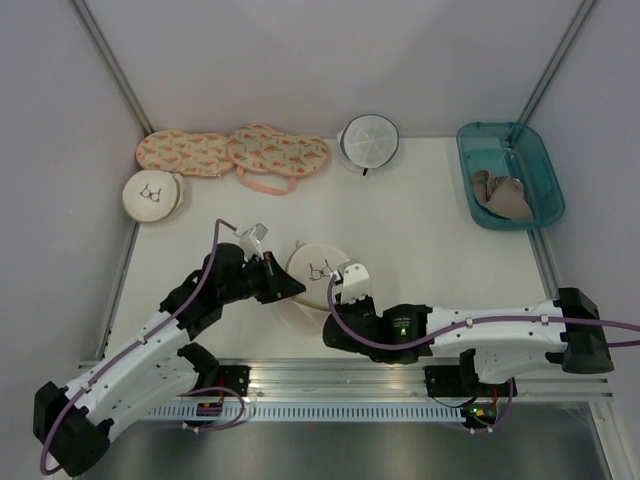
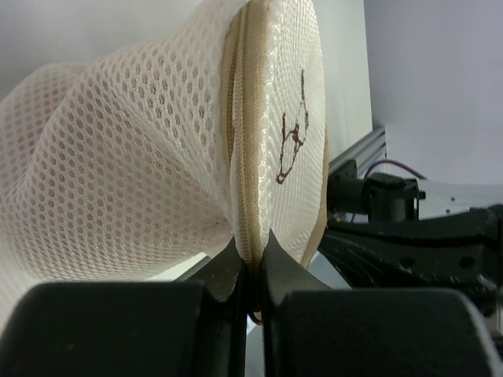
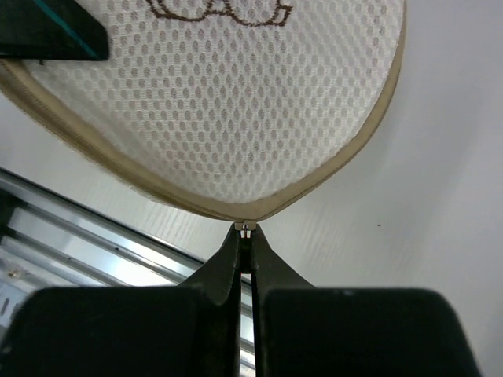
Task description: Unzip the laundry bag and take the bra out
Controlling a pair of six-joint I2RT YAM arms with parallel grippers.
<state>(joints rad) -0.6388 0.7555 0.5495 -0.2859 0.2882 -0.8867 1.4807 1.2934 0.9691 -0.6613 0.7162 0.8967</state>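
The cream-beige laundry bag [image 1: 318, 266] with the black bra drawing is held between both arms at the table's near middle. My left gripper [image 1: 292, 286] is shut on the bag's zipper rim [image 2: 245, 181], with the bag standing on edge in the left wrist view [image 2: 118, 157]. My right gripper [image 1: 336, 298] is shut on the small metal zipper pull [image 3: 247, 228] at the bag's edge [image 3: 236, 118]. The zipper looks closed where it shows. The pale pink bra is hidden.
A second cream bag [image 1: 153, 195] lies at the back left, beside two peach patterned pouches [image 1: 185, 152]. A white mesh round bag [image 1: 368, 140] stands at the back middle. A teal bin [image 1: 535, 160] at the right holds a tan-grey bra [image 1: 503, 195]. The metal rail [image 1: 400, 375] runs along the near edge.
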